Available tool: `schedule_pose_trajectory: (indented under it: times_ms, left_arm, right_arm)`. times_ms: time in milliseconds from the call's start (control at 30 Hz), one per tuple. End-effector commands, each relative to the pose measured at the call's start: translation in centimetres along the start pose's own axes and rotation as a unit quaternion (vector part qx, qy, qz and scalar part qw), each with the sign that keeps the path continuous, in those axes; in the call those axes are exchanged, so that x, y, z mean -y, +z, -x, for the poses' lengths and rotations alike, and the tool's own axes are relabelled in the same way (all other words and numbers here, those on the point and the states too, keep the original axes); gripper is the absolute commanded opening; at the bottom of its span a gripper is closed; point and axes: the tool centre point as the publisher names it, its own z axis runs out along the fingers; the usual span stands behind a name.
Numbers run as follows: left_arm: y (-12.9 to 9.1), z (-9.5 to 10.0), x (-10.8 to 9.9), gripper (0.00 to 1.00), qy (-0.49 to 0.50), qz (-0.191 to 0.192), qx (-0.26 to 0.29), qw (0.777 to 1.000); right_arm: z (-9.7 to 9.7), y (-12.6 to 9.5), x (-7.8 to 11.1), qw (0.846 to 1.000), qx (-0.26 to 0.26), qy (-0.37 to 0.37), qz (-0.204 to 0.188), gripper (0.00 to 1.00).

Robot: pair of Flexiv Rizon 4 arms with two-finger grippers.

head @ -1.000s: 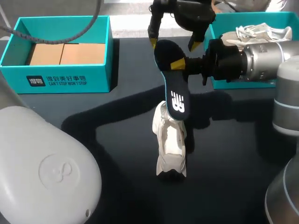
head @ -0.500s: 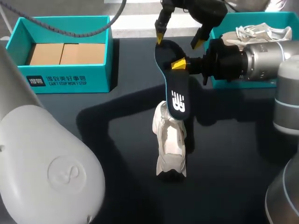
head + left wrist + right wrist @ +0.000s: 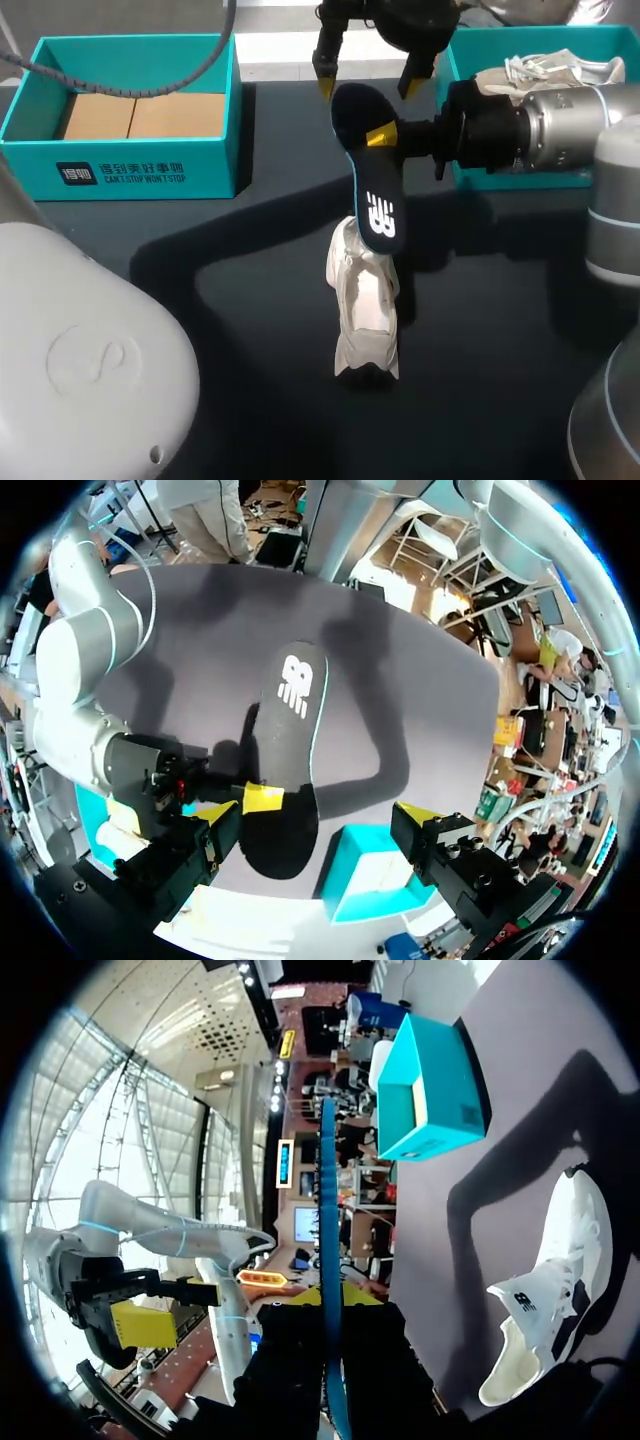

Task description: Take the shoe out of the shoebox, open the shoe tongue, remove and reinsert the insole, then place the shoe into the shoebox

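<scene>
Right gripper (image 3: 328,1308) is holding the insole (image 3: 327,1210) edge-on
The white shoe (image 3: 548,1290) is lying on the dark table (image 3: 530,1040) beside it, teal shoebox (image 3: 425,1090) beyond

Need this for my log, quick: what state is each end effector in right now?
Left end effector: open, one finger on either side of the insole's upper end.
Right end effector: shut on the insole.

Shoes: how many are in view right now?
2. One white shoe stands on the table below the insole; a second shoe lies in the right-hand shoebox. Others may be hidden.
</scene>
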Motion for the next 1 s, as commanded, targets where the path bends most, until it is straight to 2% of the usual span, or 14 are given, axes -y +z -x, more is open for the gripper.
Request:
schedule_pose_trajectory:
  times_ms: [33, 200, 300, 400, 667, 933, 1000]
  left_arm:
    - [0.6, -1.5, 0.1, 1.0, -0.024, -0.007, 0.267, 0.963]
    - [0.3, -1.7, 0.1, 1.0, -0.025, -0.025, 0.41, 0.912]
    - [-0.1, -2.1, 0.1, 1.0, -0.026, -0.026, 0.475, 0.879]
    - [-0.4, -2.4, 0.2, 1.0, -0.02, -0.023, 0.516, 0.856]
    - [-0.4, -2.8, 0.8, 1.0, 0.019, -0.012, 0.56, 0.828]
    - [0.2, -3.2, 0.8, 1.0, 0.028, -0.03, 0.635, 0.771]
    - [0.2, -3.2, 0.8, 1.0, 0.028, -0.03, 0.635, 0.771]
  right_arm:
    - [0.0, -0.1, 0.1, 1.0, -0.001, 0.0, 0.003, 0.0]
    - [0.2, -0.3, 0.1, 1.0, -0.006, 0.002, 0.006, 0.0]
    - [0.2, -0.3, 0.2, 1.0, -0.008, 0.002, 0.006, 0.0]
    - [0.2, -0.4, 0.2, 1.0, -0.009, 0.002, 0.007, 0.0]
    - [0.3, -0.7, -0.1, 1.0, -0.01, 0.001, 0.009, 0.0]
    - [0.2, -0.6, -0.1, 1.0, -0.01, 0.002, 0.008, 0.0]
    - [0.2, -0.7, -0.2, 1.0, -0.009, 0.002, 0.008, 0.0]
